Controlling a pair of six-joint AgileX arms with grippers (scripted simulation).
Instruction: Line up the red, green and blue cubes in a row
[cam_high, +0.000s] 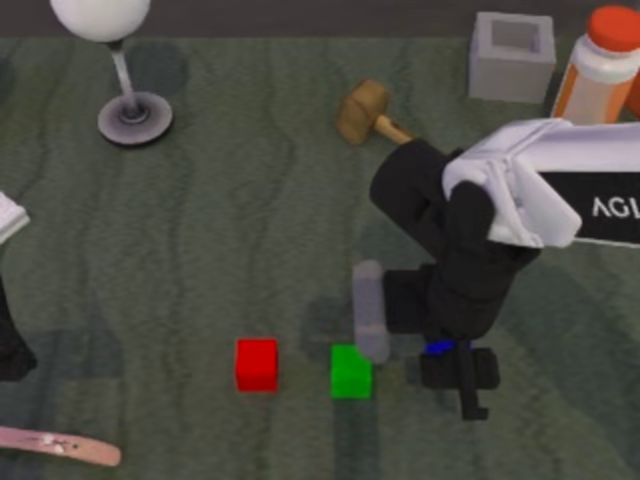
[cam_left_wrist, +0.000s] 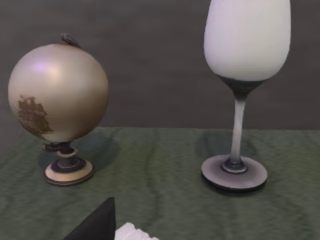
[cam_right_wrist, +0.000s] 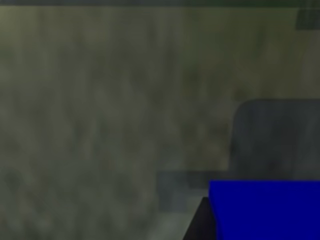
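The red cube and the green cube sit side by side near the table's front edge, a gap between them. My right gripper hangs just right of the green cube, shut on the blue cube, which shows there only as a sliver under the black wrist. In the right wrist view the blue cube sits against a dark finger, and its shadow falls on the green cloth beyond. My left arm is parked at the table's left edge.
A wooden mallet, a grey hollow box and an orange-capped bottle stand at the back right. A white wine glass is at the back left, beside a globe. A pink flat object lies front left.
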